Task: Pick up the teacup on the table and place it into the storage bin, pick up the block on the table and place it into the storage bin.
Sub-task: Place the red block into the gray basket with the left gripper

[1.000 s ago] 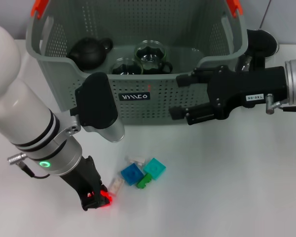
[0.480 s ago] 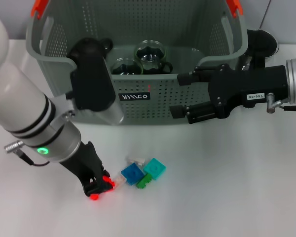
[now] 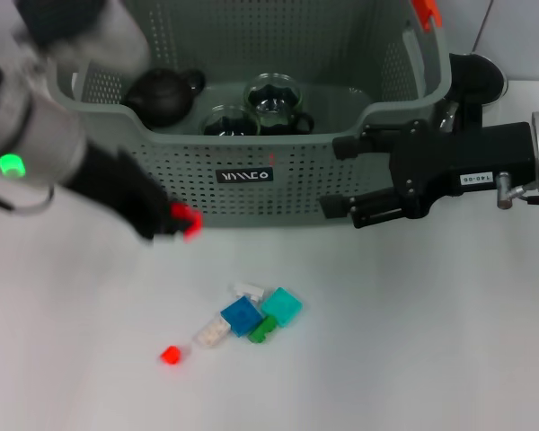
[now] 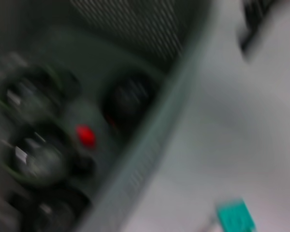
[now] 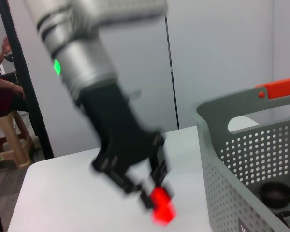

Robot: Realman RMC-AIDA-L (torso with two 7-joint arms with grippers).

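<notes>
My left gripper [image 3: 175, 221] hangs above the table just in front of the storage bin [image 3: 278, 184], shut on a small red block [image 3: 188, 220]. The right wrist view shows that gripper [image 5: 152, 195] with the red block [image 5: 160, 209] at its tip, next to the storage bin [image 5: 232, 159]. Two glass teacups [image 3: 274, 97] and a dark teapot [image 3: 162, 94] sit inside the bin. My right gripper [image 3: 338, 176] hovers open and holds nothing at the bin's front right. In the left wrist view, a red spot [image 4: 85, 136] shows over the bin's inside.
Loose blocks lie on the white table in front of the bin: blue [image 3: 241, 316], teal [image 3: 281, 306], green [image 3: 262, 330], white [image 3: 248, 291] and cream [image 3: 211, 334]. A small red piece [image 3: 170, 355] lies to their left. A black round object [image 3: 476, 76] sits behind my right arm.
My left arm has risen from the table near the block cluster toward the bin's front wall, carrying the red block. A small red piece stays on the table. The right arm has barely moved.
</notes>
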